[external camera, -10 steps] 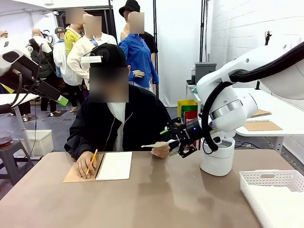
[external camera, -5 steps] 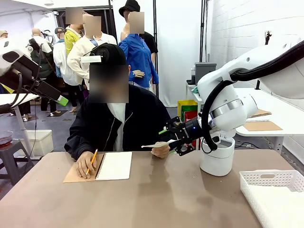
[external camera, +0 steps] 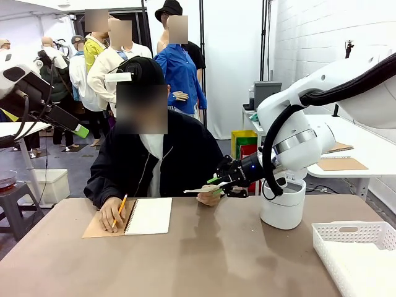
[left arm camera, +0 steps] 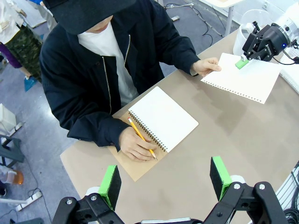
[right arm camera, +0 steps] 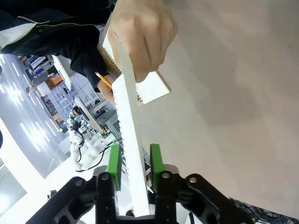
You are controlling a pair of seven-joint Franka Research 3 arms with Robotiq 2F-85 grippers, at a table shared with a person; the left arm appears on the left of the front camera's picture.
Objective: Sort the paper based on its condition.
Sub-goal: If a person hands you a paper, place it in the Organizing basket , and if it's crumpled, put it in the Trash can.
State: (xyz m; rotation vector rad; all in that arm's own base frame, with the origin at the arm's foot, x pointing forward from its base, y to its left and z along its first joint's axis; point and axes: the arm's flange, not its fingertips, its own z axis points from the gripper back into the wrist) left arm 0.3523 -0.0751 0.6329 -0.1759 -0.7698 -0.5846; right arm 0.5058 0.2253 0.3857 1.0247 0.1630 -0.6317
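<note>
A person's hand (external camera: 209, 196) holds a white sheet of paper (external camera: 199, 189) above the table's far edge, right of centre. The sheet (left arm camera: 243, 77) is held up in the air, with torn spiral holes along one side. My right gripper (external camera: 217, 184) reaches in from the right, its green pads on either side of the sheet's edge. In the right wrist view the paper (right arm camera: 128, 116) runs edge-on between the pads of the right gripper (right arm camera: 134, 164), with thin gaps on both sides. My left gripper (left arm camera: 164, 182) hangs open and empty, high over the table's left.
The person's other hand holds a pencil (external camera: 120, 207) on an open spiral notebook (external camera: 148, 215) left of centre. A white plastic basket (external camera: 352, 247) stands at the near right corner. A white bin (external camera: 283, 209) sits towards the far right.
The right gripper's jaws have narrowed from wide open to close around the sheet's edge. The person's hand and the sheet stayed put. The left arm has not moved.
</note>
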